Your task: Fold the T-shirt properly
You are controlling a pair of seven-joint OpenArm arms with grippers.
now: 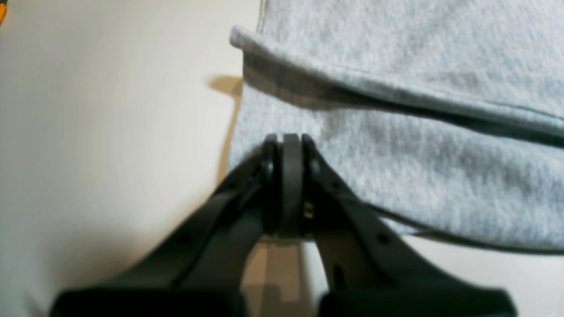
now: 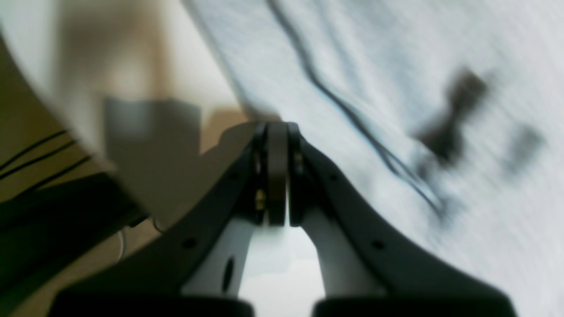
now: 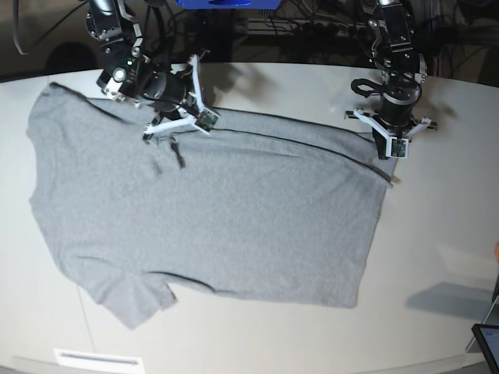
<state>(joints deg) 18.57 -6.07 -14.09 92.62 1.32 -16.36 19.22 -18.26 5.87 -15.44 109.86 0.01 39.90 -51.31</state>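
The heather-grey T-shirt (image 3: 218, 218) lies spread flat on the table, sleeves to the left and hem to the right. A long crease with a dark shadow runs along its far side between the two arms. My left gripper (image 3: 390, 157) is shut on the far hem corner. In the left wrist view its tips (image 1: 291, 138) pinch the T-shirt's near strip (image 1: 418, 176), with a raised ridge just beyond. My right gripper (image 3: 206, 122) is shut on the far edge nearer the sleeves. In the blurred right wrist view, the T-shirt (image 2: 396, 66) meets its closed tips (image 2: 276, 125), with dark marks further right.
The pale table (image 3: 437, 234) extends bare to the right of the hem. A dark tablet corner (image 3: 487, 343) sits at the front right, and a white label strip (image 3: 97, 358) at the front left. Cables and dark equipment (image 3: 296, 23) crowd the space behind the table.
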